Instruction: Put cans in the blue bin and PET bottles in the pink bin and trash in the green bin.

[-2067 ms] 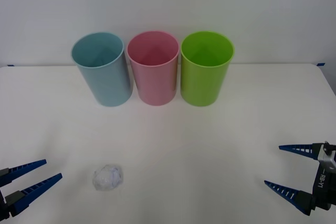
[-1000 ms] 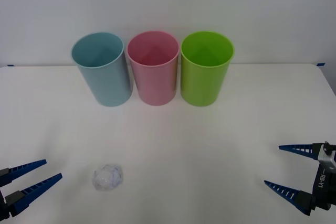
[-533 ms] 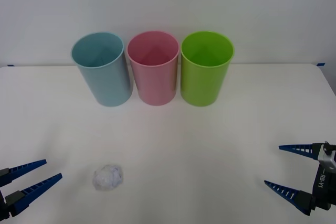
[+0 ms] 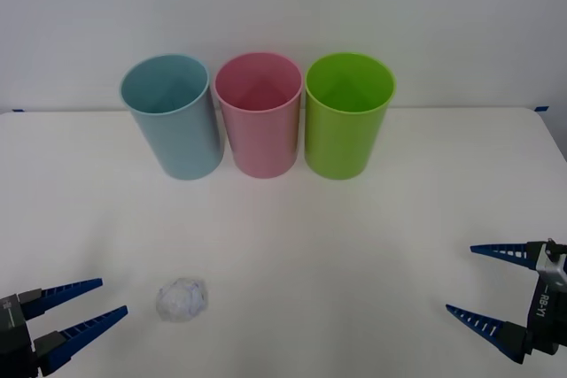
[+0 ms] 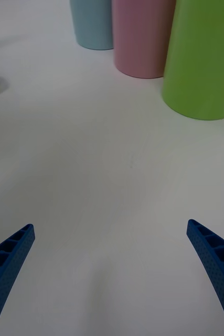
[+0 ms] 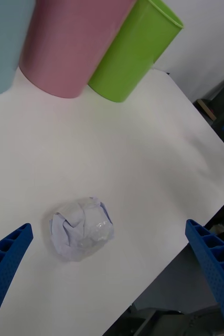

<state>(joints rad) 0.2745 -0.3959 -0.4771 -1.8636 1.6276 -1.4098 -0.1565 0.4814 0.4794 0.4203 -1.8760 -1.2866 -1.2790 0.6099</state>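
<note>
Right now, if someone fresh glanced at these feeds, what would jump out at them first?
Three tall bins in a row at the table's far side: the blue bin on the robot's left, the pink bin in the middle, the green bin on the right. Next, the trash, a crumpled white ball alone near the front-left edge. The left gripper sits just beside it with jaws open; the right gripper waits open at the front right.

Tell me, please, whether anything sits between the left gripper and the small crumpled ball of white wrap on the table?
Nothing visible does. The left gripper, fingers open, sits just left of the small crumpled ball of white wrap, with bare white table between them. The tall lime-green plastic bin stands far behind, to the right.
</note>
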